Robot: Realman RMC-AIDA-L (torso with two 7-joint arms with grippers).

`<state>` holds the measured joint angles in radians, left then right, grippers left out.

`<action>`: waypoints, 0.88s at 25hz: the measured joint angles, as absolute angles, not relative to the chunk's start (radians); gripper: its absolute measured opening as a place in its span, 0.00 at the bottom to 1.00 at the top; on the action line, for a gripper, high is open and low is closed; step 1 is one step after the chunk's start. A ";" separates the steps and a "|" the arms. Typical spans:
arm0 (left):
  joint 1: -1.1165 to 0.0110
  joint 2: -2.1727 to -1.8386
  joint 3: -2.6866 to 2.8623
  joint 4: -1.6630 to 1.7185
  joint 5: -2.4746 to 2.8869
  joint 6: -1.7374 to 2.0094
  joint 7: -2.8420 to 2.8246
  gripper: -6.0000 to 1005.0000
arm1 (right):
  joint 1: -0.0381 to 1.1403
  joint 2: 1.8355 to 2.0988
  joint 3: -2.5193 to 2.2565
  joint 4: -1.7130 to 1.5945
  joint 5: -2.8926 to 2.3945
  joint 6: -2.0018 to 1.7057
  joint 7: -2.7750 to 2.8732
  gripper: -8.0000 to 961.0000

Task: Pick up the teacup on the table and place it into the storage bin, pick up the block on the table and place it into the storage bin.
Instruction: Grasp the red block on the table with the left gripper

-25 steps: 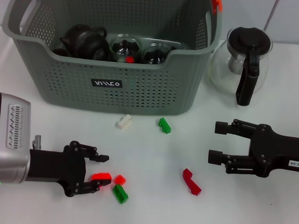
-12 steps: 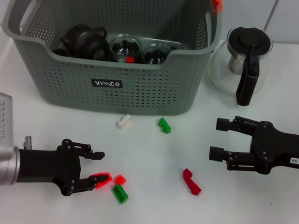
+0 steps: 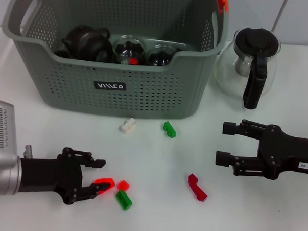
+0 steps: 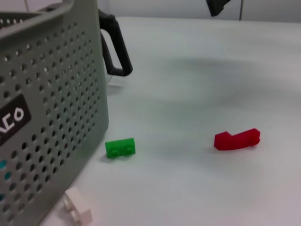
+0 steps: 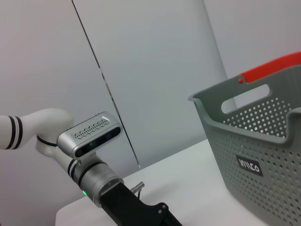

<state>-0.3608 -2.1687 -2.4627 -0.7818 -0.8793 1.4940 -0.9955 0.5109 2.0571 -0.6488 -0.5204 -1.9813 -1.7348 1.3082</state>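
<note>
Left end effector (image 3: 96, 175): low over the bench (image 3: 157, 161), fingers spread, lower fingertip touching a red block (image 3: 104, 184). Right end effector (image 3: 225, 144): spread, empty, near the storage bin (image 3: 114, 91).

L gripper (image 3: 99, 175) pulls back toward robot's left vs 1 s ago, jaws apart. Red block (image 3: 104, 185) at its lower fingertip stays next to small red block (image 3: 123, 185). R gripper (image 3: 225, 144) stays still.
</note>
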 joint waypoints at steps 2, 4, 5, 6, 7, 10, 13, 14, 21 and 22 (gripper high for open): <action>-0.362 -2.169 -2.461 -0.774 -0.879 1.486 -0.995 0.48 | 0.511 2.057 -0.649 -0.520 -1.982 -1.734 1.308 0.98; -0.363 -2.167 -2.460 -0.766 -0.879 1.483 -0.995 0.47 | 0.510 2.057 -0.649 -0.520 -1.982 -1.734 1.308 0.98; -0.364 -2.166 -2.460 -0.763 -0.879 1.483 -0.995 0.47 | 0.510 2.057 -0.649 -0.520 -1.981 -1.734 1.308 0.98; -0.364 -2.166 -2.459 -0.763 -0.879 1.479 -0.995 0.47 | 0.510 2.057 -0.649 -0.519 -1.981 -1.733 1.308 0.98; -0.364 -2.166 -2.458 -0.763 -0.878 1.474 -0.994 0.47 | 0.510 2.057 -0.649 -0.518 -1.981 -1.733 1.308 0.98; -0.365 -2.166 -2.457 -0.759 -0.877 1.451 -0.994 0.47 | 0.509 2.057 -0.649 -0.517 -1.981 -1.732 1.308 0.98; -0.366 -2.166 -2.461 -0.757 -0.882 1.429 -0.994 0.46 | 0.509 2.057 -0.649 -0.517 -1.981 -1.732 1.308 0.98; -0.366 -2.167 -2.464 -0.757 -0.883 1.425 -0.994 0.46 | 0.510 2.057 -0.649 -0.517 -1.980 -1.732 1.308 0.98; -0.367 -2.167 -2.465 -0.756 -0.882 1.423 -0.994 0.45 | 0.509 2.057 -0.649 -0.518 -1.978 -1.732 1.308 0.98; -0.367 -2.167 -2.465 -0.756 -0.881 1.423 -0.994 0.45 | 0.509 2.057 -0.649 -0.518 -1.978 -1.732 1.308 0.98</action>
<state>-0.3666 -2.1667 -2.4651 -0.7562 -0.8806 1.4225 -0.9941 0.5087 2.0570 -0.6489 -0.5177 -1.9777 -1.7319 1.3085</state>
